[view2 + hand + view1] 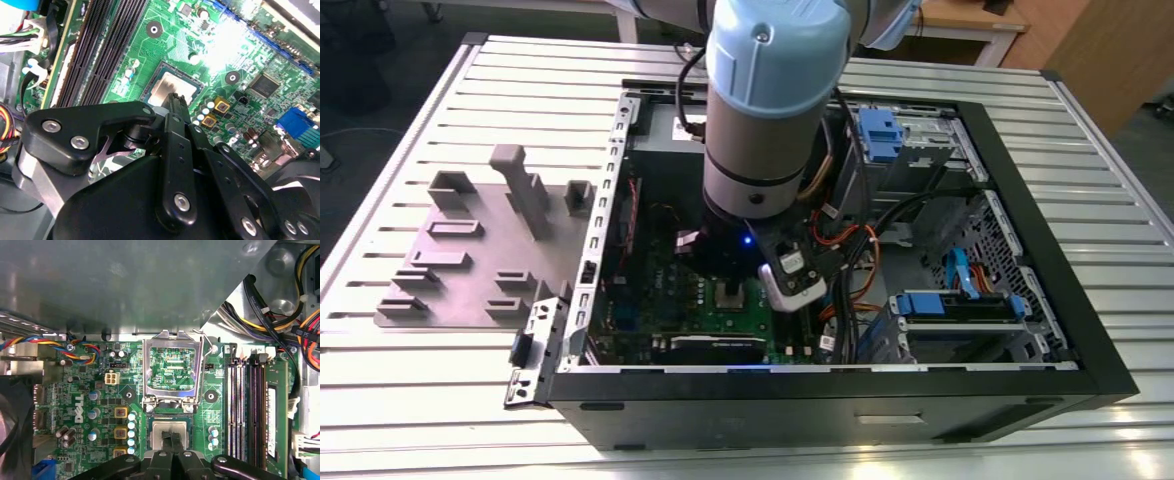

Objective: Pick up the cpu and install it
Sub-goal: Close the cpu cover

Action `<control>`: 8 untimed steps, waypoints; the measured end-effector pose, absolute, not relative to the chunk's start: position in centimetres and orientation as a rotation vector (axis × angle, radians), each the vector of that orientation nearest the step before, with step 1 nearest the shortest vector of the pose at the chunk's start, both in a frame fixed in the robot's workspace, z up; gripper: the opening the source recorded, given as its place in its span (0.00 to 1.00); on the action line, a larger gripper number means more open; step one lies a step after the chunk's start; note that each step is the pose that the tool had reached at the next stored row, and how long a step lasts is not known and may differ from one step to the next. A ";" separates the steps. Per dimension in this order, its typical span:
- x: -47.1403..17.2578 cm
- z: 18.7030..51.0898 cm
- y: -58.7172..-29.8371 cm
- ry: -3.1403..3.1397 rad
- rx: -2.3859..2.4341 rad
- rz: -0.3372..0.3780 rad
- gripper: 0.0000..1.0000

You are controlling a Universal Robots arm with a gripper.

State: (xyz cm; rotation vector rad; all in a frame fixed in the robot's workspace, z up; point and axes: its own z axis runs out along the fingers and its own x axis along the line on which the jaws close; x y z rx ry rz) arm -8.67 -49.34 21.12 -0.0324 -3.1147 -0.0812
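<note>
In the exterior view, an open computer case (854,415) lies on the slatted desk (1121,200), taking up the middle of the desk and the part toward the exterior view's right. A grey fixture plate (467,270) lies just beside it, near the desk's edge on the exterior view's left. The arm reaches straight down into the case, and the gripper (736,296) is low over the green motherboard (707,325). In the second wrist view the gripper (177,100) has its fingers drawn together with nothing seen between them, and their tips are over the near edge of the cpu (167,85). The cpu lies flat in its square socket on the motherboard (165,45), beside the dark memory slots (100,45). In the first wrist view the cpu (159,432) sits in the socket, with the clenched gripper (172,436) over its middle. The hinged metal frame (170,400) stands swung open just beyond it. Whether the tips touch the cpu cannot be told.
</note>
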 end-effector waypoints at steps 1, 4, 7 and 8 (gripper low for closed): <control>-8.7 21.4 -49.3 -3.115 -0.032 -0.082 0.11; -8.7 22.0 -49.3 -3.115 -0.032 -0.082 0.11; -8.7 22.1 -49.3 -3.115 -0.033 -0.082 0.11; -8.7 22.1 -49.3 -3.116 -0.032 -0.082 0.11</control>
